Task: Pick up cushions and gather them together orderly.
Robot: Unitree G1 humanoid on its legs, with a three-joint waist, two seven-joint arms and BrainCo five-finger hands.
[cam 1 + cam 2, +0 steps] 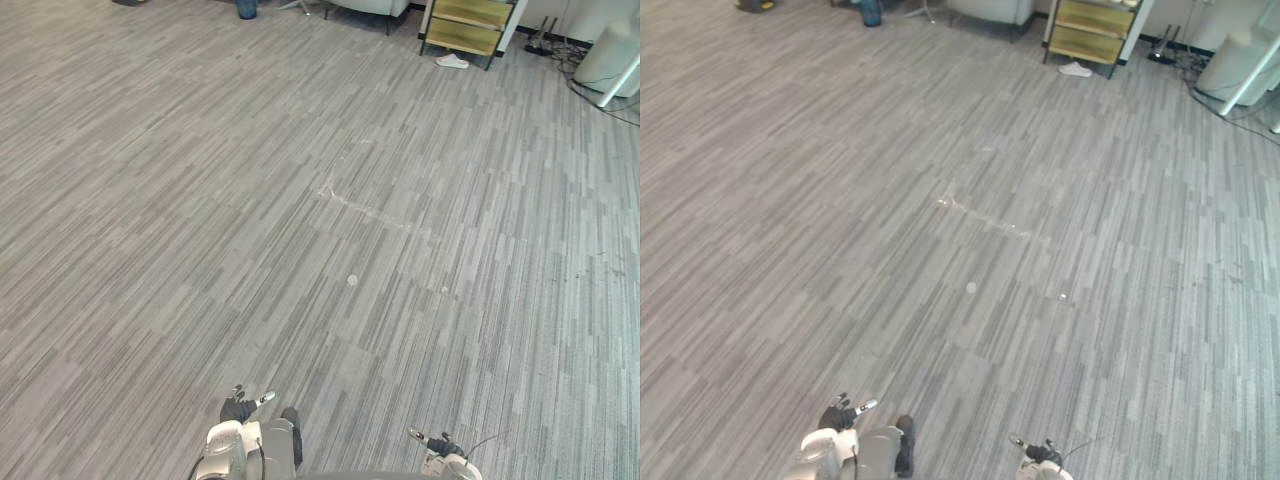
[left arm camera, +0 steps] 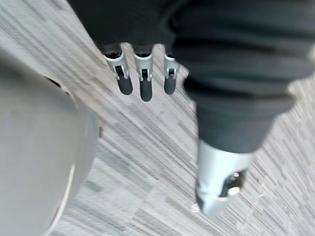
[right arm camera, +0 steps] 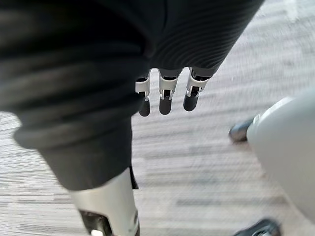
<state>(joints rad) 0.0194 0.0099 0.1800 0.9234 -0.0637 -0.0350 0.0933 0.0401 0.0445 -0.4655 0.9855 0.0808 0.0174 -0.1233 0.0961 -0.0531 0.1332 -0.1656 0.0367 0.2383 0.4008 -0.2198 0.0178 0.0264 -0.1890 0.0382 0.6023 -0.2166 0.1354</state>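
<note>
My left hand (image 1: pixel 240 408) hangs low at the bottom edge of the eye views, over grey striped carpet (image 1: pixel 300 220). In its wrist view its fingers (image 2: pixel 142 81) point straight down with the thumb apart, and nothing is in the hand. My right hand (image 1: pixel 441 445) hangs at the bottom right. Its fingers (image 3: pixel 165 96) are likewise straight and hold nothing. Only bare carpet lies under both hands.
A yellow shelf unit (image 1: pixel 470 25) stands at the far back right with a white slipper (image 1: pixel 452 61) on the floor before it. A blue bin (image 1: pixel 246 8) is at the far back. White furniture and cables (image 1: pixel 610 60) fill the back right corner.
</note>
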